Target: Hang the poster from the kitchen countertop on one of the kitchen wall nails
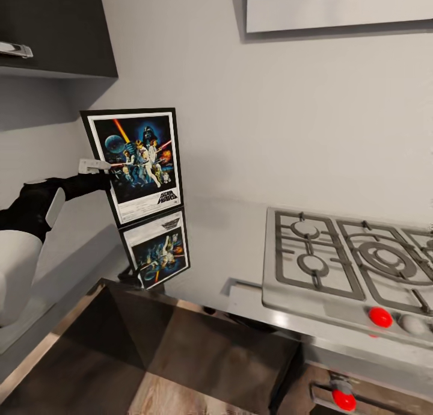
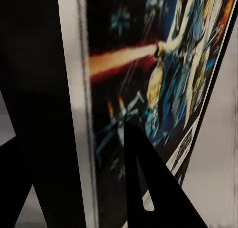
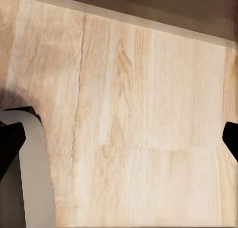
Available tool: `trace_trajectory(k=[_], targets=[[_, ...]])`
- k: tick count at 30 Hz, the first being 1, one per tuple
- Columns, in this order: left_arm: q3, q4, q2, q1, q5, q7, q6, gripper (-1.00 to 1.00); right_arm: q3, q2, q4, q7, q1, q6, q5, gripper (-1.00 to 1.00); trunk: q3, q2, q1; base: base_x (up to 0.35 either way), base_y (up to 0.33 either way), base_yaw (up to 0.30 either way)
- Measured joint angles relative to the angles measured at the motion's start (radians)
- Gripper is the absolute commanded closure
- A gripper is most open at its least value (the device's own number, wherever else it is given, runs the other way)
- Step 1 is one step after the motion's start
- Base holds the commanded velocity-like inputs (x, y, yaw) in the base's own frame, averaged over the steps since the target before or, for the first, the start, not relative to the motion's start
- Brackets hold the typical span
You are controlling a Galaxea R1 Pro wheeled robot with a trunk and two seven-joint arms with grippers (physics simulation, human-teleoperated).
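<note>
The left gripper [image 1: 102, 173] pinches the black-framed, dark blue Star Wars poster [image 1: 139, 162] at its nine-o'clock edge, holding it upright above the glossy grey worktop [image 1: 231, 246]. Carrying step, I judge; next calls for finding a wall nail. The right gripper [image 3: 121, 139] is spread over pale wood.

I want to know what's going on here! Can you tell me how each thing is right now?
Poster: upright, lifted off the counter, gripped at its left edge.
Left tool: shut on the poster.
Right tool: open, hanging over wooden floor.
Counter: shiny, mirroring the poster.
Stove: no flame, nothing on it.
Red knob: setting cannot be told.
</note>
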Motion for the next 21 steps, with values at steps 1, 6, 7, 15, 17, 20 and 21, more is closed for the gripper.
trace_trajectory(k=[1, 6, 7, 15, 17, 20, 21], targets=[[0.0, 0.0, 0.0, 0.0, 0.0, 0.0, 0.0, 1.0, 0.0, 0.0, 0.0, 0.0, 0.0, 0.0, 0.0, -1.0, 0.0, 0.0, 0.0, -0.222, -0.192, 0.0], [0.0, 0.0, 0.0, 0.0, 0.0, -0.001, 0.0, 1.0, 0.0, 0.0, 0.0, 0.0, 0.0, 0.0, 0.0, -1.0, 0.0, 0.0, 0.0, -0.231, -0.201, 0.0], [0.0, 0.0, 0.0, 0.0, 0.0, -0.001, 0.0, 1.0, 0.0, 0.0, 0.0, 0.0, 0.0, 0.0, 0.0, -1.0, 0.0, 0.0, 0.0, -0.237, -0.207, 0.0], [0.0, -0.001, 0.0, 0.0, 0.002, -0.001, 0.0, 1.0, -0.005, 0.0, -0.003, 0.0, 0.0, -0.071, -0.001, -1.0, 0.0, 0.0, 0.0, -0.2, -0.18, 0.0], [0.0, -0.001, 0.0, 0.0, 0.0, -0.001, 0.0, 1.0, -0.006, 0.0, -0.013, -0.001, 0.0, -0.09, -0.001, -1.0, 0.0, 0.0, 0.0, -0.046, -0.048, 0.0], [0.0, 0.005, 0.0, 0.0, 0.0, -0.001, 0.0, 1.0, -0.003, 0.0, -0.154, -0.002, -0.001, -0.005, 0.005, -1.0, 0.0, 0.0, 0.0, -0.015, -0.016, 0.0], [0.001, 0.005, 0.0, 0.0, 0.0, -0.001, 0.0, 1.0, -0.002, 0.0, -0.196, -0.001, 0.0, 0.043, 0.006, -1.0, 0.0, 0.0, 0.0, -0.004, -0.005, 0.0]])
